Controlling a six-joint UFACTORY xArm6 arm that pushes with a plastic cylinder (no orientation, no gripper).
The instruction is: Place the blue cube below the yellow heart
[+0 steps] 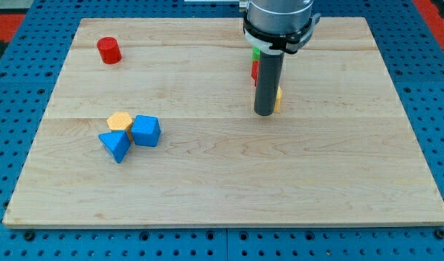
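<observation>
The blue cube lies at the board's left-centre. It touches an orange-yellow, many-sided block on its left and a blue triangular block at its lower left. My tip rests on the board right of centre, far to the right of the blue cube. A sliver of a yellow block shows at the rod's right edge; its shape is hidden by the rod. A red block and a green block peek out at the rod's left edge, mostly hidden.
A red cylinder stands near the board's top left corner. The wooden board lies on a blue perforated surface.
</observation>
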